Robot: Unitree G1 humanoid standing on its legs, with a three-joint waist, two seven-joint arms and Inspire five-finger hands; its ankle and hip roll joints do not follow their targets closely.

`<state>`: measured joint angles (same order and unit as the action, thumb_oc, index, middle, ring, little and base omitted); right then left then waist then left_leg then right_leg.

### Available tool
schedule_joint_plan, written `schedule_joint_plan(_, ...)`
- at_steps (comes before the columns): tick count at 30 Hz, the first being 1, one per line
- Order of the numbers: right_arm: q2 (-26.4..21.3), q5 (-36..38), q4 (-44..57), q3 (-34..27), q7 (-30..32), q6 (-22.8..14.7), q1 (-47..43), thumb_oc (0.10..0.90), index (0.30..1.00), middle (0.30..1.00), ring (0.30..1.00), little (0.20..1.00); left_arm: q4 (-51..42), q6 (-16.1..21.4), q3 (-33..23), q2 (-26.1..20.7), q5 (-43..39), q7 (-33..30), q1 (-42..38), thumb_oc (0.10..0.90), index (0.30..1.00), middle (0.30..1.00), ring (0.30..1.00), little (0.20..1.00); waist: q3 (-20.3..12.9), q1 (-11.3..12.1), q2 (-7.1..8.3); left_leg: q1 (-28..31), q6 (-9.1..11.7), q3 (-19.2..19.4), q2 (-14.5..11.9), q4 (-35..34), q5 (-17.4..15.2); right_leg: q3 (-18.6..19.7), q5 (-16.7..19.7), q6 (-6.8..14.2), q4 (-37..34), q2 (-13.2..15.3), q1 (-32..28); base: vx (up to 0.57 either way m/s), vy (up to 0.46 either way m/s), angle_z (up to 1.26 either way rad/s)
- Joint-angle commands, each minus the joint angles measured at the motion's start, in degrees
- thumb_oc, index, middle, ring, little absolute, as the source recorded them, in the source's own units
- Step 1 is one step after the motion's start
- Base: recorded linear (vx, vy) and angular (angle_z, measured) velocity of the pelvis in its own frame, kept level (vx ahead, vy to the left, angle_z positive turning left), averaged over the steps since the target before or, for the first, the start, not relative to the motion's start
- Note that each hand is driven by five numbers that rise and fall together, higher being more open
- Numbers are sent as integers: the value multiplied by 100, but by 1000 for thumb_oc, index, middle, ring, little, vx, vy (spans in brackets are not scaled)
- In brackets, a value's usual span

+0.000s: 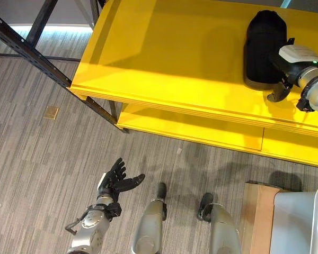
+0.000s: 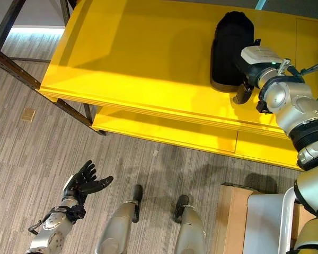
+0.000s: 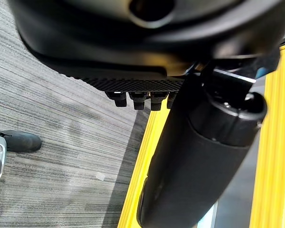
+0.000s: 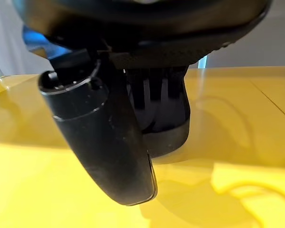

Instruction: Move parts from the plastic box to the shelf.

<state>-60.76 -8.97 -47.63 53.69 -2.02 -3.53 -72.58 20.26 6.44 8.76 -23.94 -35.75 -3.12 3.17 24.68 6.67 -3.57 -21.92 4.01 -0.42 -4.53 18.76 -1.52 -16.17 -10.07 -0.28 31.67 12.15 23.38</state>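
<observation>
Part: black domed plastic part (image 1: 264, 46) stands on the yellow shelf (image 1: 164, 53), near its right edge.
Right robot hand (image 2: 250, 71): mine, against the part's right side; whether it grips, I cannot tell.
Left robot hand (image 1: 115, 181): fingers spread, empty, over the floor.

A black part (image 1: 265, 45) rests on the yellow shelf (image 1: 164, 58), the right hand (image 1: 282, 79) against its near end; its fingers are hidden. The left hand (image 1: 114, 182) hangs spread over grey floor (image 1: 32, 159); a plastic box (image 1: 297, 222) sits at lower right.

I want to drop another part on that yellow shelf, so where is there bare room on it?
The yellow shelf top is bare from its left edge across to the black part, a broad open stretch. It is crowded at the right, where the right hand rests against that part. The left hand hangs open over the floor, away from the shelf.
</observation>
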Motion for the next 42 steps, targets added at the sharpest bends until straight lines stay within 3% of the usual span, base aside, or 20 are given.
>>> schedule_joint_plan(1, -223, -13, -23, -156, 521, -27, -1070, 900, 1000, 1000, 1000, 1000, -445, 525, -150, -449, -106, -7, 92, 900, 1000, 1000, 1000, 1000, -256, 81, 154, -56, 287, -251, -601, 165, -71, 406, -86, 523, -130, 286, -363, 0, 0, 0)
schedule_joint_plan(27, -61, -11, 185, -217, 594, -10, -1072, 900, 1000, 1000, 1000, 1000, -448, 550, -158, -467, -116, -30, 54, 900, 1000, 1000, 1000, 1000, -226, 124, 156, -74, 266, -283, -560, 208, -84, 386, -84, 515, -85, 313, -370, 0, 0, 0)
schedule_joint_plan(42, -487, 13, 1443, -578, 672, -10, -805, 900, 1000, 1000, 1000, 1000, -487, 481, -259, -532, 74, -30, 71, 900, 1000, 1000, 1000, 1000, -414, 58, 361, 142, 245, -282, -553, 116, -144, 363, 54, 560, -370, 341, -641, 5, 11, 0)
